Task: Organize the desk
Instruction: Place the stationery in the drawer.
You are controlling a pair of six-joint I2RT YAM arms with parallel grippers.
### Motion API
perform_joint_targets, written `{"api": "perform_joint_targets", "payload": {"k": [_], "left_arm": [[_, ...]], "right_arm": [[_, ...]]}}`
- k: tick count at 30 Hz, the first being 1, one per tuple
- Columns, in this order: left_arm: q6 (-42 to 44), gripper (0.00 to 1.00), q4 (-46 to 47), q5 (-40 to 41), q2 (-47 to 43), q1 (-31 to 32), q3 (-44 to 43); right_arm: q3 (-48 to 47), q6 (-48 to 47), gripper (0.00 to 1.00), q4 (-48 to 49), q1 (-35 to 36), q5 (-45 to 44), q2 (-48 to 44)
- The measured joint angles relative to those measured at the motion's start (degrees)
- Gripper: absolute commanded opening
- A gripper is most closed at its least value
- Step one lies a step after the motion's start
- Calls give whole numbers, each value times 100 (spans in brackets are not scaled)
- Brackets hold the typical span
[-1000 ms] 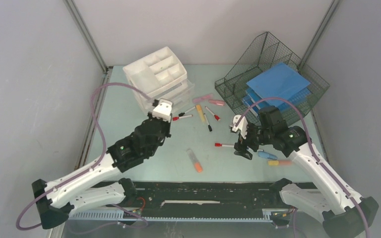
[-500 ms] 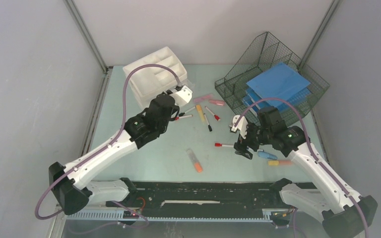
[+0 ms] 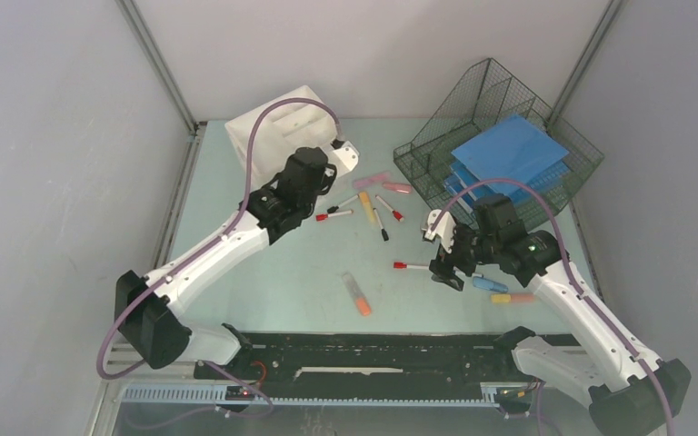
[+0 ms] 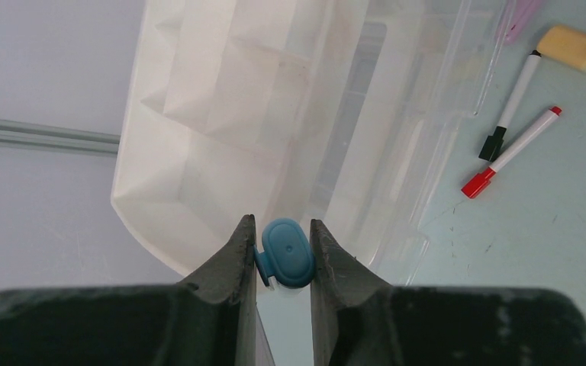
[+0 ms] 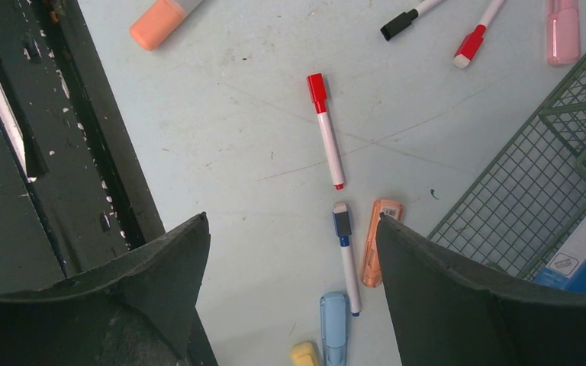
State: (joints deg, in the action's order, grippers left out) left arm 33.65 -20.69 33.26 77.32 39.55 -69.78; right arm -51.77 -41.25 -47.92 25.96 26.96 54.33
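Drawer unit point(image 3: 273, 118) rear left on desk point(image 3: 273, 268), mesh tray point(image 3: 486, 86) rear right, pens point(image 3: 379, 221) between

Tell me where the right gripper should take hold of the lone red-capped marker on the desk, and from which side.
Grip the red-capped marker on its white barrel near mid-length, coming straight down from above. It lies flat on the desk with bare surface on both sides, and the open jaws of the right gripper stand across its axis.

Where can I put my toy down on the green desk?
Bare desk lies near the front, between the left arm, the orange highlighter and the black rail. It is crowded with pens between the drawer unit and the wire tray.
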Motion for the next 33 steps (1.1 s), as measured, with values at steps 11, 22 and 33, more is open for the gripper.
{"api": "perform_joint_targets", "payload": {"k": [11, 22, 33], "left_arm": [[39, 14, 118, -155, 472, -205, -46], [-164, 78, 227, 184, 619, -243, -173], [-1290, 100, 525, -243, -463, -219, -61]], "right_arm": [[0, -2, 87, 2, -39, 0, 0], [2, -4, 88, 2, -216, 87, -13], [11, -160, 88, -66, -584, 651, -208]]}}
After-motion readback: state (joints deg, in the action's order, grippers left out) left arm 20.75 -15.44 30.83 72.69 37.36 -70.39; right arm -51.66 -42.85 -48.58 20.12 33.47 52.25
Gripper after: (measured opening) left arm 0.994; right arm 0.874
